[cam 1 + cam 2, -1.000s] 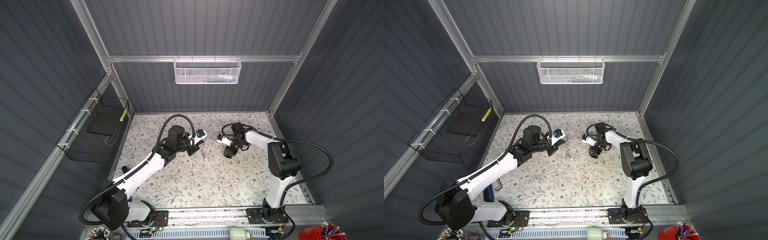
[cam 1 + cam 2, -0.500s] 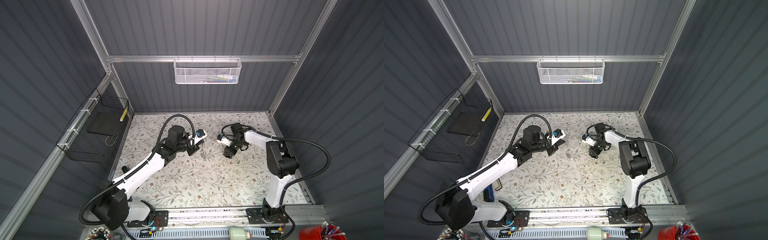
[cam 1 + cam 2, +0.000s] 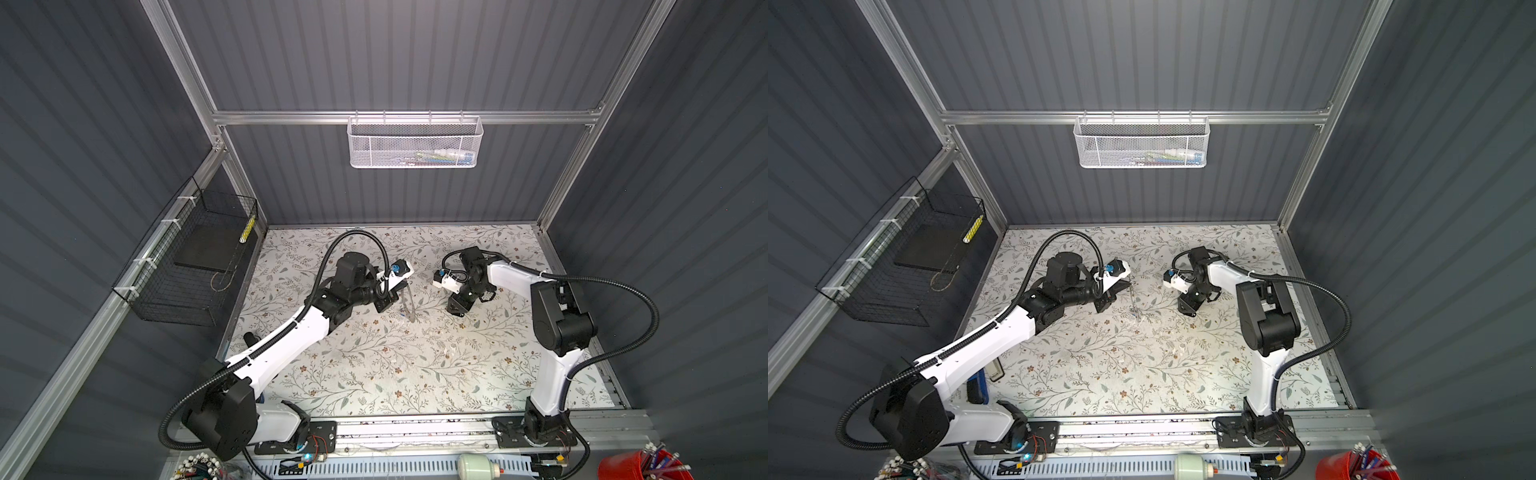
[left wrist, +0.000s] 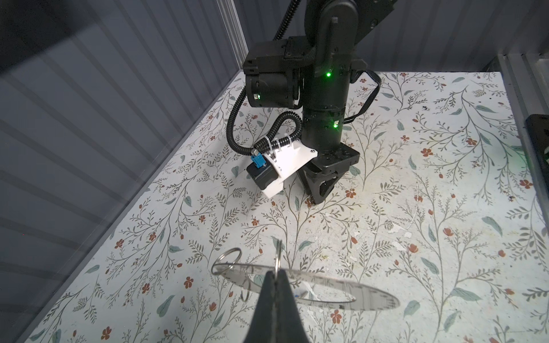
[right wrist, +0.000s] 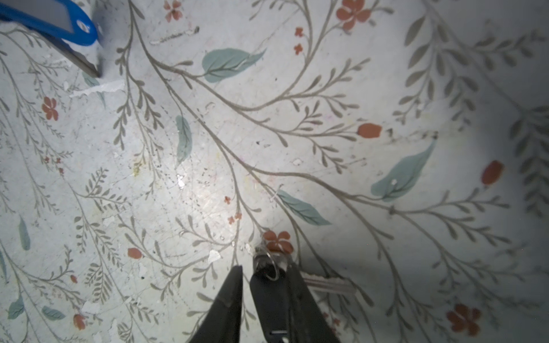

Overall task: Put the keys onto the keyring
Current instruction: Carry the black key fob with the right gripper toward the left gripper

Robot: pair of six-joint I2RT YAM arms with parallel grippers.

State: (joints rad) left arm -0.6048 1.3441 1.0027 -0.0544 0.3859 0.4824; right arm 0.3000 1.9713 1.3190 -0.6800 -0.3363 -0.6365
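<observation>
Clamps the left gripper (image 4: 276, 274) tight onto the keyring (image 4: 277, 259), wire pinched right at the fingertips in the left wrist view. Carries a clear tag (image 4: 341, 292) hanging with it and a second ring (image 4: 227, 257) just beside the fingertips. Dangles that tag just right of centre in the top left view and just left of centre in the top right view, over the floral table (image 3: 374, 374); cannot tell whether its low end touches down. Plants the right gripper (image 3: 455, 311) nose-down at the table, right of centre in the frame, apart from the keyring. Shows those jaws released in the right wrist view, a narrow slit apart, the key's black head in the gap. Finds the key (image 5: 326, 285) there, flat on the table, its head sitting between the two fingers, a small ring (image 5: 271, 268) by the fingertip, blade poking out past the finger. Catches a blue tag (image 5: 59, 25) well apart from the key, at that view's edge. Hides the key under the gripper in both top views.
</observation>
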